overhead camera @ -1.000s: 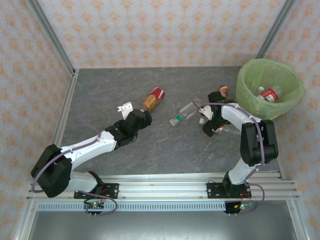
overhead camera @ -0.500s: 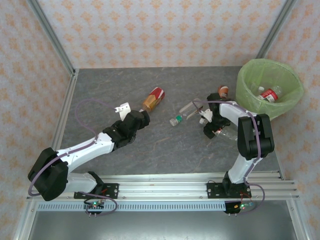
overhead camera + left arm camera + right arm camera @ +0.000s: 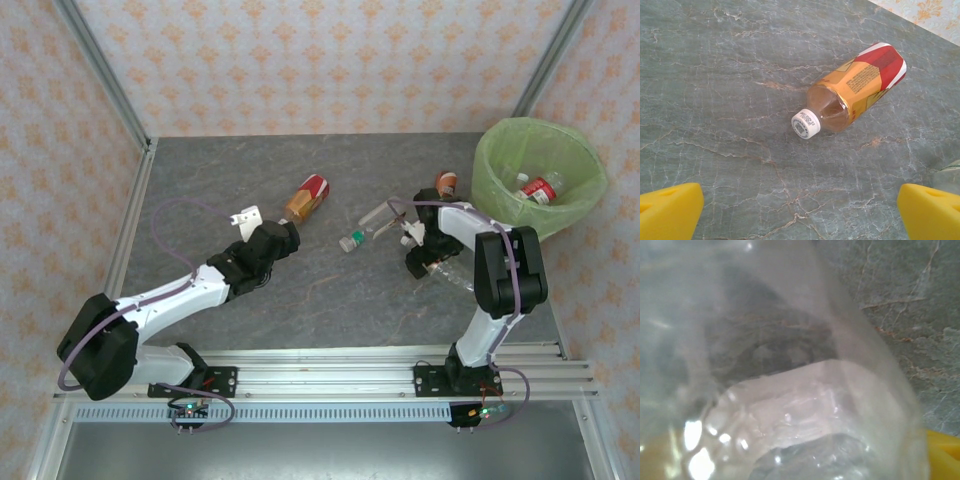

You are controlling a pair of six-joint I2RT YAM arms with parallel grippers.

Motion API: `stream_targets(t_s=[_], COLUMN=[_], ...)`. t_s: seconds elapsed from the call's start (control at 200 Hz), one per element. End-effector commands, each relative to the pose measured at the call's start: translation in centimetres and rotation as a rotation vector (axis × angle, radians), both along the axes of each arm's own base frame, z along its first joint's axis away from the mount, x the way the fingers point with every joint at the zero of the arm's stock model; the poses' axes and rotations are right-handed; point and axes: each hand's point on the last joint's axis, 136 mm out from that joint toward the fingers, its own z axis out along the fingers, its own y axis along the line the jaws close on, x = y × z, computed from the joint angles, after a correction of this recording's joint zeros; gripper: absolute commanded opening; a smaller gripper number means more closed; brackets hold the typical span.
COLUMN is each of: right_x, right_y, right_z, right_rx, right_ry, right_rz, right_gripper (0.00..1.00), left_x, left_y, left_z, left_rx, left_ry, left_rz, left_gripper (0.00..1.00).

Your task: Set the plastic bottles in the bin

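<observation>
Since the frame one second earlier, we note that the right arm (image 3: 500,265) has folded its upper links leftward, toward its own wrist, and the wrist has shifted slightly toward the near edge. The left arm (image 3: 190,290) is almost unchanged.

Left fingers (image 3: 670,212): spread wide, one yellow pad at each lower corner of the left wrist view. Bare table (image 3: 220,170) lies between them and nothing is gripped. The orange bottle (image 3: 860,90) lies on its side ahead of them, well apart from both pads. Its white cap points back at the wrist and its red base points away.

Right fingers (image 3: 942,450): one yellow pad shows at the lower right edge of the right wrist view, just beside the clear bottle (image 3: 790,405). That bottle is so close to the camera that it is blurred. We cannot tell whether these fingers press the bottle or merely straddle it. From above, the bottle lies on the table at the right wrist, on its bin side.

Other bottles on the table: a green-capped clear bottle lies between the two arms. A reddish bottle (image 3: 446,181) lies near the bin (image 3: 497,190), outside it.

The bin stands at the far right corner. Inside it we see a red-labelled bottle (image 3: 541,187) with a clear one beside it.
</observation>
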Motion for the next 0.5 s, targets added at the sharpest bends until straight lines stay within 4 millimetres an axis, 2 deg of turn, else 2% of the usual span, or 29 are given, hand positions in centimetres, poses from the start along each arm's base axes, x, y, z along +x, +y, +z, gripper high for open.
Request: stream_targets(t_s=[0.0,0.215,0.31,0.44,0.495], right_x=[-1.3,-2.0,-1.7,-0.8,-0.3], right_y=[-0.1,0.7,1.2,1.9,2.3], right_z=[-0.6,-1.1,-1.2,-0.4,0.2], right_rx=[-0.019,0.033,0.066,0.108,0.127], right_ry=[0.067,0.106,0.087,0.033,0.004], right_rz=[0.003,0.019,0.019,0.011,0.009], right_gripper=[0.93,0.88,0.87,0.72,0.70], left_x=[0.3,0.5,0.4,0.2,0.2], left_y=[0.3,0.1,0.1,0.4,0.5], left_z=[0.2,0.1,0.1,-0.1,-0.1], left_rx=[0.029,0.028,0.028,0.038,0.038], left_ry=[-0.006,-0.003,-0.003,0.000,-0.001], left_rz=[0.011,0.006,0.006,0.009,0.012], left_gripper=[1.00,1.00,1.00,1.00,1.00])
